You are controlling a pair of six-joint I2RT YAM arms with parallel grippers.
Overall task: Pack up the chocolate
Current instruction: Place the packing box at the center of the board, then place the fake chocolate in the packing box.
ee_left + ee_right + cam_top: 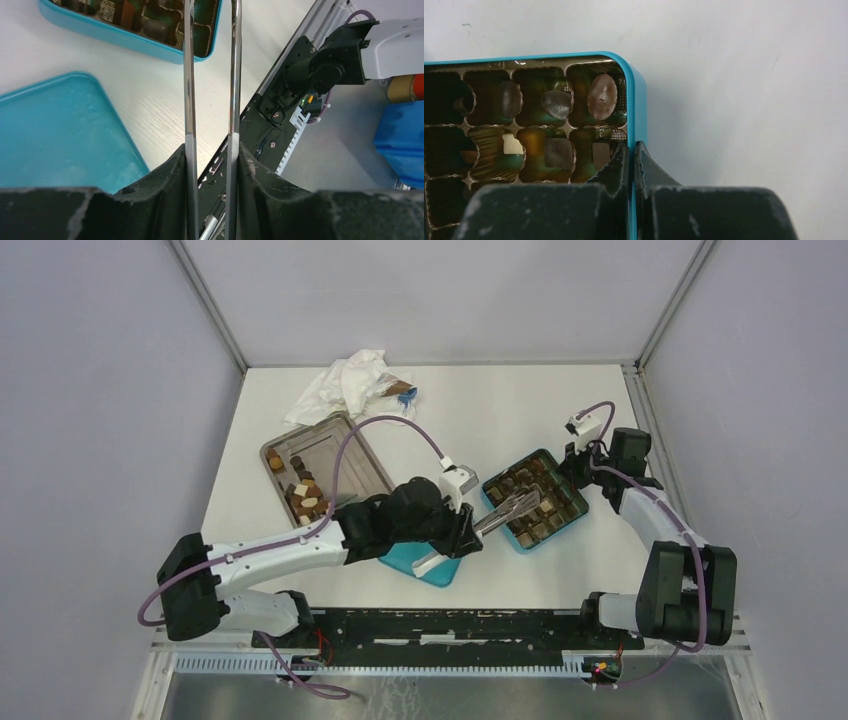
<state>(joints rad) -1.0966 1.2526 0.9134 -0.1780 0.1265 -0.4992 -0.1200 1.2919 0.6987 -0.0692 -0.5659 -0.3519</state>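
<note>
Chocolate (303,498) lies in a steel tray (335,445) at the left. More chocolate pieces (602,96) sit in the cups of the teal box (560,530), among them a white one (512,145). My left gripper (462,530) is shut on metal tongs (510,508), whose tips reach over the box. In the left wrist view the two tong arms (189,75) run up between my fingers, and their tips are cut off at the top. My right gripper (631,147) is shut on the box's wall (639,100) at its back-right side.
The teal lid (425,562) lies flat under my left wrist, near the table's front edge. A crumpled white wrapper (345,385) sits at the back beyond the tray. The black base rail (450,625) runs along the near edge.
</note>
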